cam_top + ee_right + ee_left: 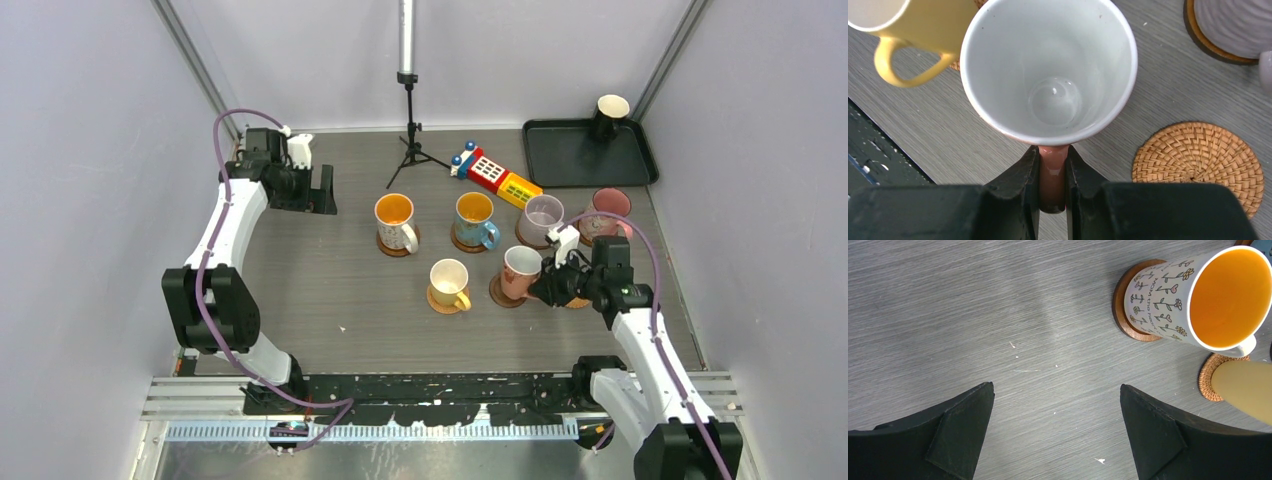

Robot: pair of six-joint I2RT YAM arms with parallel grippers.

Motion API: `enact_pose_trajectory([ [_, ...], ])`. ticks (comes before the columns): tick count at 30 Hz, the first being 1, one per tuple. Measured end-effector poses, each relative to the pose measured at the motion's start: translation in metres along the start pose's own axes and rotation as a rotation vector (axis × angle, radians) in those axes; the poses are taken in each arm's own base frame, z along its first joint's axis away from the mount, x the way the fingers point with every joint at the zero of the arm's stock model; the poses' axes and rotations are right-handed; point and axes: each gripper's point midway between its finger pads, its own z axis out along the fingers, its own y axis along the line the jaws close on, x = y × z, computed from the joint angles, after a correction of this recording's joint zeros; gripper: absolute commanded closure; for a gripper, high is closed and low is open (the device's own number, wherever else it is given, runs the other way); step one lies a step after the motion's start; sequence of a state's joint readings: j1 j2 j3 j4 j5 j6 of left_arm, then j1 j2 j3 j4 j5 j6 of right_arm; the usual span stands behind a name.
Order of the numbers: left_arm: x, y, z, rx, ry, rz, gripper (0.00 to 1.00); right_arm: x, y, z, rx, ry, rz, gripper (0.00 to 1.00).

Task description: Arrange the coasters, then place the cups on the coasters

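Observation:
My right gripper [1053, 155] is shut on the handle of a pink cup [1048, 65] with a white inside. In the top view this pink cup [520, 270] is over a dark brown coaster [500, 297], just left of my right gripper [548, 282]. Whether it rests on the coaster I cannot tell. An empty woven coaster [1198, 160] lies right of the jaws. The yellow cup [450, 283], white patterned cup [395, 220], blue cup [475, 218], lavender cup [541, 218] and second pink cup [607, 210] stand on coasters. My left gripper [322, 190] is open, holding nothing [1055, 390].
A black cup [610, 115] stands on the black tray [570, 165] at the back right. A red-yellow toy block [495, 175] and a small tripod [410, 140] are behind the cups. Walls close in both sides; a metal rail [440, 405] runs along the near edge.

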State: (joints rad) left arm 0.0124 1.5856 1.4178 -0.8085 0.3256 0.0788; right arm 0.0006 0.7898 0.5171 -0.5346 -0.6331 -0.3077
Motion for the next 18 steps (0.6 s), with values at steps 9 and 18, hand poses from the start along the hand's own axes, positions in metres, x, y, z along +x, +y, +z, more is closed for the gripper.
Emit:
enact_pose_trajectory([
  [9, 0.0, -0.001, 0.0, 0.0, 0.0, -0.015, 0.0, 0.011, -0.001, 0.01, -0.008, 0.057, -0.041, 1.0],
  [18, 0.0, 0.0, 0.001, -0.001, 0.002, -0.016, 0.0, 0.017, -0.006, 0.018, 0.007, 0.054, -0.061, 1.0],
])
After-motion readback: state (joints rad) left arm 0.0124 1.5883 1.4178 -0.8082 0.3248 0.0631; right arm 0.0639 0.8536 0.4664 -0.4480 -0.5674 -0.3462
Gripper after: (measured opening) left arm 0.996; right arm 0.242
